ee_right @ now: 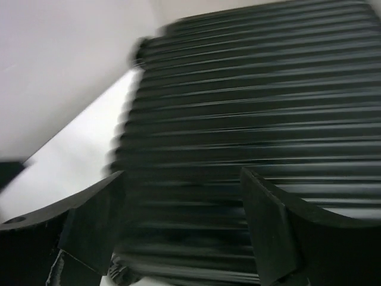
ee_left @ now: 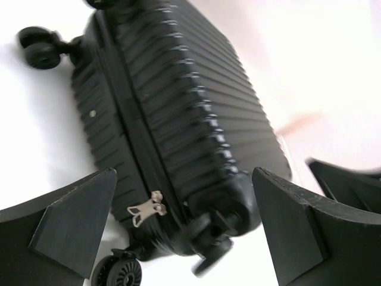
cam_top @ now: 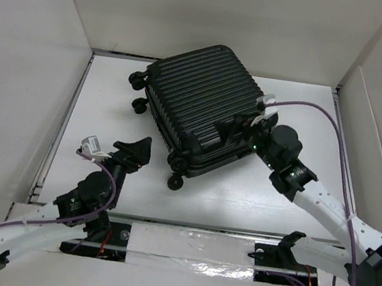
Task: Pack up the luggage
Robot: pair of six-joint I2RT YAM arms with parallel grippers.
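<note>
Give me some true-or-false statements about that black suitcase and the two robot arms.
1. The black ribbed hard-shell suitcase lies closed on the white table. True.
2. The left gripper is clamped on the suitcase. False: it is open and apart from it.
3. The right gripper is open over the suitcase. True.
4. Clothes are piled on the suitcase. False: nothing lies on it.
5. A pale zip pull shows on its side. True.

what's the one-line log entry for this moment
luggage: shut, flat on table | left fingers: open, empty, short of luggage | right fingers: open, empty, over luggage
</note>
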